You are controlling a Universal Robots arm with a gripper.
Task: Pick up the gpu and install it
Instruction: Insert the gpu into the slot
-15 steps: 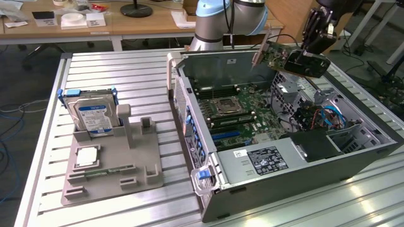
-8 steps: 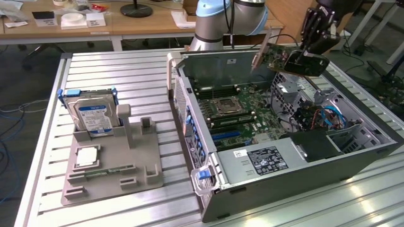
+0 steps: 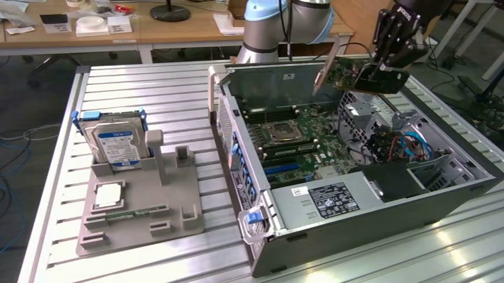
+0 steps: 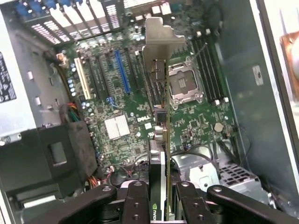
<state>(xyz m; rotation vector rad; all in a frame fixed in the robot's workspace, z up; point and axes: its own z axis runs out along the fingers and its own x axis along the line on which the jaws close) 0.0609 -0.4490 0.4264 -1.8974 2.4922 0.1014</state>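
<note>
My gripper (image 3: 383, 66) is shut on the gpu (image 3: 375, 80), holding it in the air above the far right part of the open computer case (image 3: 236, 135). The card is tilted, and its thin end points toward the case's back wall. In the wrist view the gpu (image 4: 166, 130) shows edge-on between the two black fingers (image 4: 138, 203), its silver bracket (image 4: 159, 42) pointing away from the gripper (image 4: 162, 205). Below the card lies the green motherboard (image 4: 196, 126) with a blue slot (image 4: 122, 70) and a white slot (image 4: 83, 81). The card hangs apart from the board.
A processor socket (image 4: 184, 84) and memory slots sit beside the card's line. A power supply (image 3: 331, 200) and cables (image 3: 402, 147) take up the case's near end. On the exterior view's left, a grey fixture (image 3: 169, 200) holds a hard drive in a blue frame (image 3: 114, 144).
</note>
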